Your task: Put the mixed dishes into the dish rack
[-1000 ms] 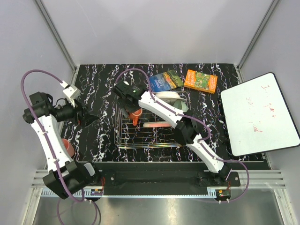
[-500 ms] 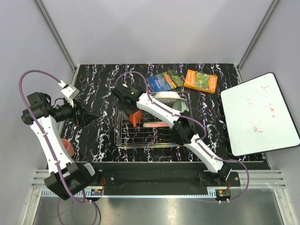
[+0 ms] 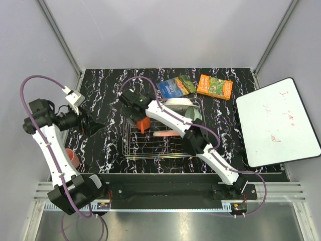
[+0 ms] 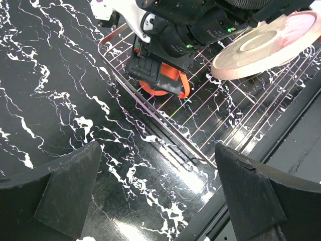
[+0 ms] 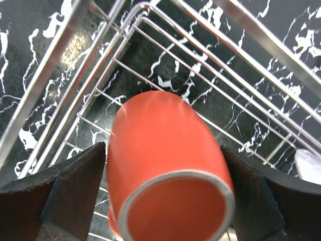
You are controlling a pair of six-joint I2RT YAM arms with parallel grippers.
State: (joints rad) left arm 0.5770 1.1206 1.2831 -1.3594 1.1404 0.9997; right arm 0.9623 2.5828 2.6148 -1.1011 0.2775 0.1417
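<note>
My right gripper (image 3: 142,120) is over the far left corner of the silver wire dish rack (image 3: 150,150), open around an orange cup (image 3: 144,125). In the right wrist view the cup (image 5: 165,165) fills the gap between the fingers of the gripper (image 5: 164,196), tilted just over the rack wires (image 5: 200,75). The pink-and-cream plate (image 3: 168,133) leans in the rack, with the white plate (image 3: 176,104) and pale green bowl (image 3: 194,113) behind it. My left gripper (image 3: 95,126) is open and empty, left of the rack. A small pink cup (image 3: 72,158) sits by the left arm.
A blue packet (image 3: 176,86) and an orange packet (image 3: 214,86) lie behind the rack. A white board (image 3: 276,123) lies at the right. In the left wrist view the gripper (image 4: 158,196) hangs over black marbled table beside the rack's near rim (image 4: 165,135).
My right gripper has shifted slightly left and back over the rack's far left corner, the orange cup moving with it. The left arm has barely moved.
</note>
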